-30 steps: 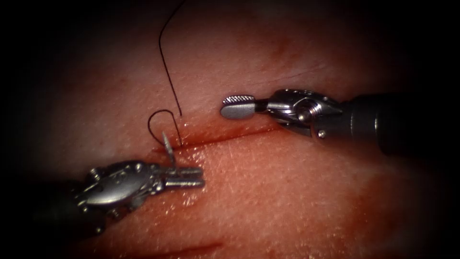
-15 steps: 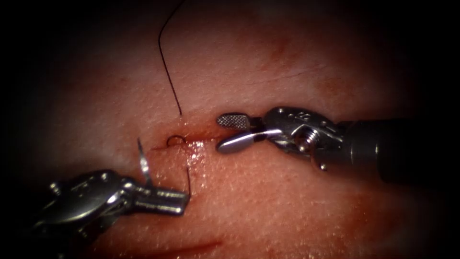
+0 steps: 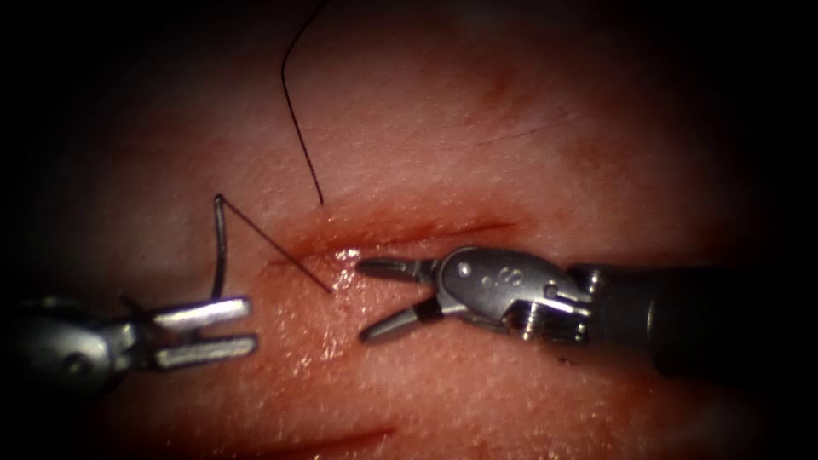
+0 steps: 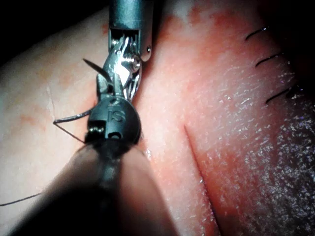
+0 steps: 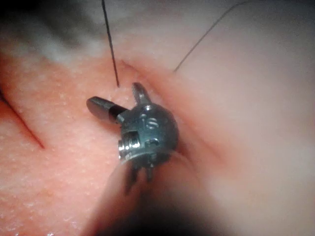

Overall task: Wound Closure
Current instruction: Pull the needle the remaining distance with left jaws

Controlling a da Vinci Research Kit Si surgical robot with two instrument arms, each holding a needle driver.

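My left tool point(image 3: 243, 330) sits low on the left, shut on the curved needle point(image 3: 220, 247) near the middle of its curve. The needle is free of the tissue point(image 3: 511, 383) and also shows in the left wrist view point(image 4: 71, 117). Dark thread point(image 3: 273, 245) runs taut from the needle's rear end to a point in the tissue by the left end of the cut point(image 3: 409, 232). My right tool point(image 3: 365, 300) lies just right of that point, jaws open and holding nothing, and it appears as well in the right wrist view point(image 5: 118, 97). A second strand point(image 3: 294, 119) rises from the tissue above the cut.
A second shallow cut point(image 3: 341, 443) lies near the bottom edge. Red fluid point(image 3: 345, 255) glistens at the cut's left end. Several dark stitch ends point(image 4: 268, 59) cross a dark edge of the tissue. The needle's thread point(image 5: 110, 44) enters the tissue just ahead of the right jaws.
The left tool has moved left with the needle, drawing the small loop of thread out into a straight line. The right tool came down across the cut and opened its jaws.
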